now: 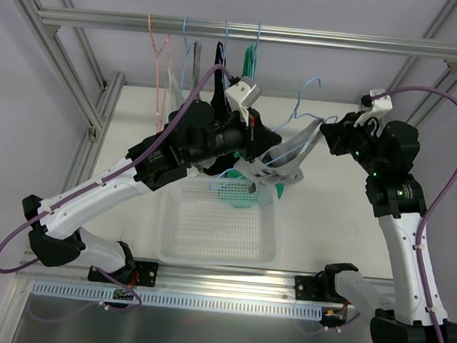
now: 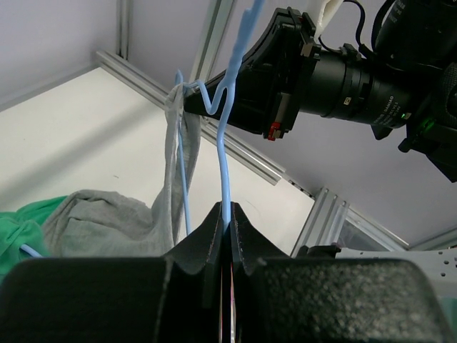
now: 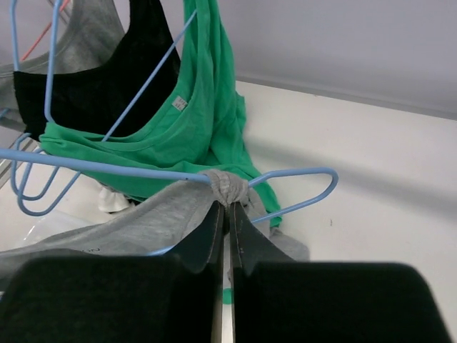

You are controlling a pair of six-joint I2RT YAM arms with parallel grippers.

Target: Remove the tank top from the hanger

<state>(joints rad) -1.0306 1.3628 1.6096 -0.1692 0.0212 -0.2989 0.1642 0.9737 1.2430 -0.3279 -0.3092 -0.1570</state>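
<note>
1. The left gripper (image 2: 227,211) is clamped shut on the thin light-blue wire hanger (image 2: 223,153), apparently to anchor it.
2. The right gripper (image 3: 227,209) is pinched shut on a strap of the medium-grey jersey tank top (image 3: 136,221), which is threaded on that hanger.
3. Below, a white mesh basket (image 1: 208,233) is seen, with a green top (image 1: 239,194) drooping at its 12 o'clock rim.

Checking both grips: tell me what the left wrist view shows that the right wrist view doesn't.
Left wrist only: the left claw shut on the hanger wire. Right wrist only: a hanging black garment. Both: the right claw shut on the tank top strap at the hanger, and the green top.
</note>
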